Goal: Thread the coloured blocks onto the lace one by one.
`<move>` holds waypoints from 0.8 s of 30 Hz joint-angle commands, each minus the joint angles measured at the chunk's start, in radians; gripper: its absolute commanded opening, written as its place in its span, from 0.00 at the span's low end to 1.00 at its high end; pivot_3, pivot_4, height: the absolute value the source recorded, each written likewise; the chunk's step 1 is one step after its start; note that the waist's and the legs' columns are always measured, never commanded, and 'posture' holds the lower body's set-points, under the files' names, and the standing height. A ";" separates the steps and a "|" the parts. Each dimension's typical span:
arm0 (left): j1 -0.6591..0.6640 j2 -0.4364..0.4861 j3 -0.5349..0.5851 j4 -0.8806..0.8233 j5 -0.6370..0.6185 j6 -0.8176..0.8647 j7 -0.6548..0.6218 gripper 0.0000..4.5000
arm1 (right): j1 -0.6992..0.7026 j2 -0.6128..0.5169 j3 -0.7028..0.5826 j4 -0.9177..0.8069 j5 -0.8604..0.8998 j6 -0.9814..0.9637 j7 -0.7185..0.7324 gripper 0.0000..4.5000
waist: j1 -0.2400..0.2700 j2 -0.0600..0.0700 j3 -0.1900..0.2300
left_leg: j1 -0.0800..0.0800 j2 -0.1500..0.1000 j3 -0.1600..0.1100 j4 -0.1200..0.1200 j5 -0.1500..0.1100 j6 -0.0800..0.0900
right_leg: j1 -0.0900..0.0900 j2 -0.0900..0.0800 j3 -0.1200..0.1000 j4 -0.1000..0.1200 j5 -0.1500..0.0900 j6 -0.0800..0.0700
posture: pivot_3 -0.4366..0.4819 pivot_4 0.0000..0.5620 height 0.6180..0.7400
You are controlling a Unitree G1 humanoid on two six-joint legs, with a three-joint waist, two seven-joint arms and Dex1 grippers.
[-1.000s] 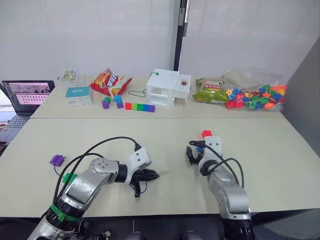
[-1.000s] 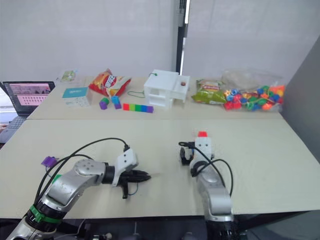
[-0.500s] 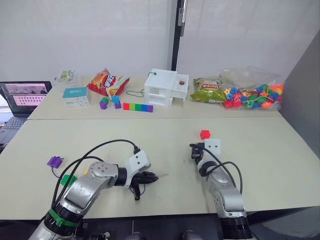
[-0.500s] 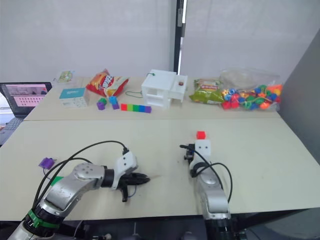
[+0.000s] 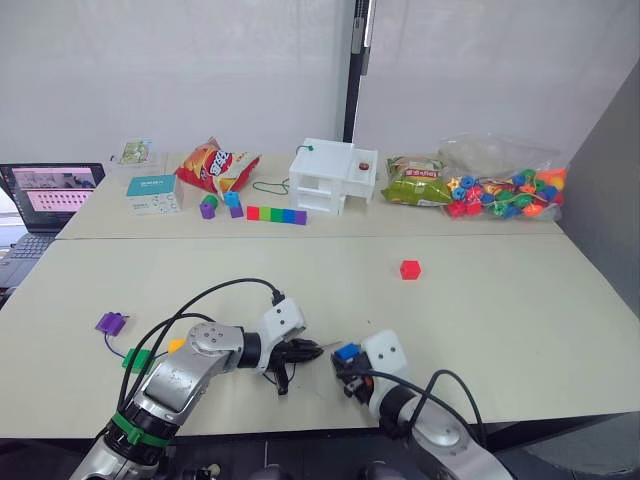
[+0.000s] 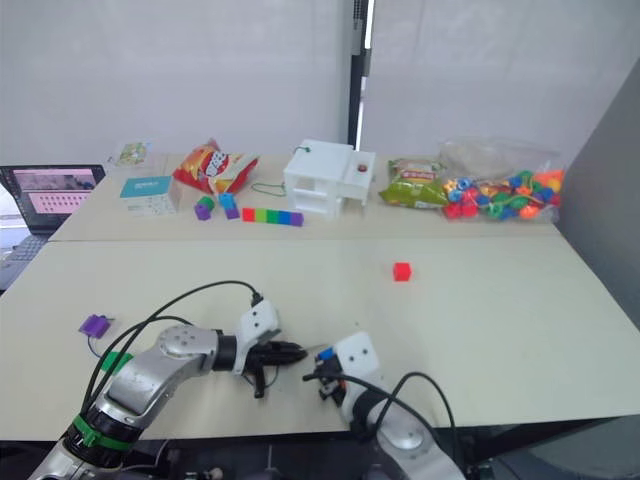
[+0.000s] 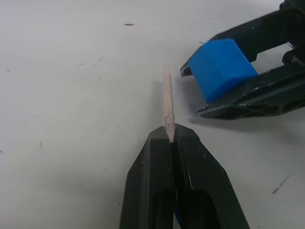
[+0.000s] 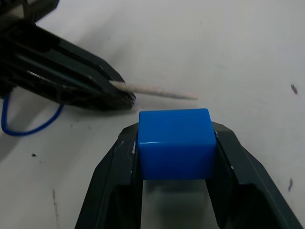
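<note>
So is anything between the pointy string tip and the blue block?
No, just bare table. In the left wrist view the lace tip sits beside the blue block, apart from it.

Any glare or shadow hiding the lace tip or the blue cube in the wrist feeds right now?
Left wrist view: even light, lace tip crisp, soft shadow under the right gripper holding the blue cube. Right wrist view: faint sheen on the cube's top, tip clear beside the left gripper.

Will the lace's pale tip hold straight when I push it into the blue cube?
Probably: the pale tip juts straight, unsupported, from the shut left gripper, so it looks stiff. The blue string behind curls loosely, so likely floppy. The blue cube looks rigid.
</note>
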 commanded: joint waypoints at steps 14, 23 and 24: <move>0.012 0.118 0.051 -0.063 -0.017 -0.012 -0.075 0.00 | -0.166 -0.114 -0.132 -0.154 0.107 0.145 0.151 1.00 | -0.001 -0.001 0.000 | -0.001 0.000 0.000 0.000 0.000 0.000 | -0.001 0.000 0.000 0.001 0.000 0.000 | 0.48 0.27 1.00; 0.107 0.245 0.064 -0.234 -0.095 0.065 -0.152 0.00 | -0.480 -0.560 -0.114 0.057 0.339 0.074 0.807 1.00 | 0.010 -0.001 0.000 | -0.001 0.000 -0.001 -0.001 -0.001 0.002 | 0.001 -0.001 -0.002 -0.002 0.000 -0.001 | 0.48 0.27 1.00; 0.107 0.243 0.062 -0.245 -0.106 0.083 -0.151 0.00 | -0.525 -0.575 -0.074 0.138 0.299 -0.003 0.860 1.00 | 0.008 -0.001 0.001 | 0.000 0.000 0.000 0.001 -0.001 0.002 | 0.002 -0.001 -0.002 -0.002 0.000 0.000 | 0.48 0.27 1.00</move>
